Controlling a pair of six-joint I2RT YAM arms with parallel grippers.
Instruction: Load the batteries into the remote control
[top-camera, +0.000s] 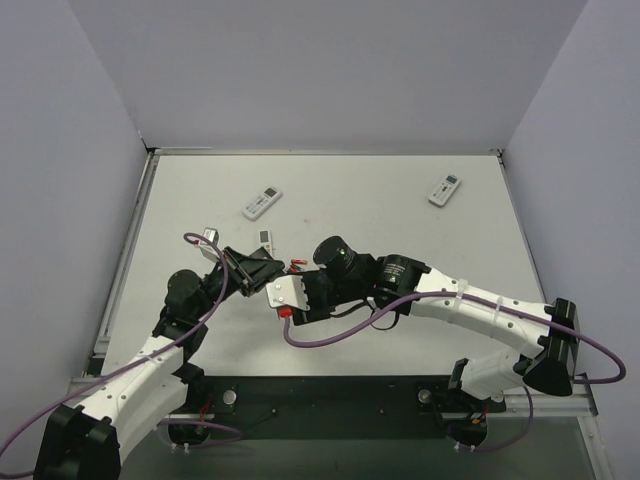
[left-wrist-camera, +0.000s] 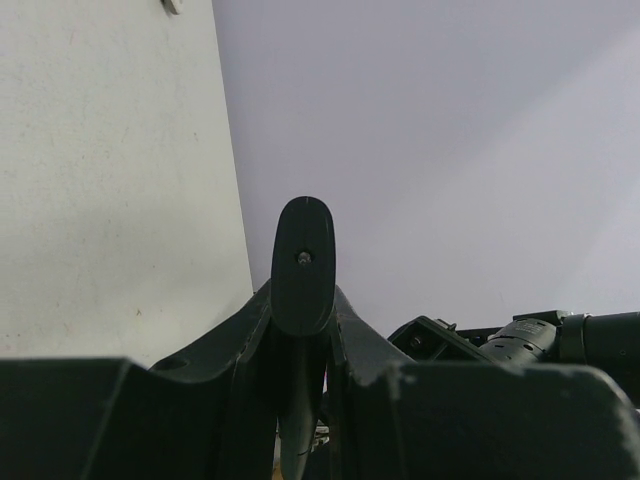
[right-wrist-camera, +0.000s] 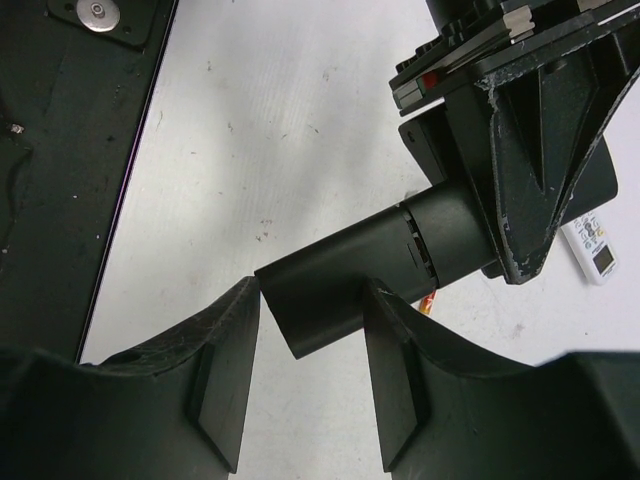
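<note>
Left gripper (top-camera: 262, 272), centre-left, clamped on dark bar (right-wrist-camera: 350, 280), likely the remote. Its long axis pointed at right gripper (right-wrist-camera: 310, 300), whose jaws straddled its free end, grip unclear. Red batteries (top-camera: 295, 266) showed between them, centre frame, beside the bar.

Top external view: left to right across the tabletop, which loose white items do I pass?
left far remote → right far remote. The small remote near the arms lies straight below the left far remote in the picture, so I leave it out.
</note>
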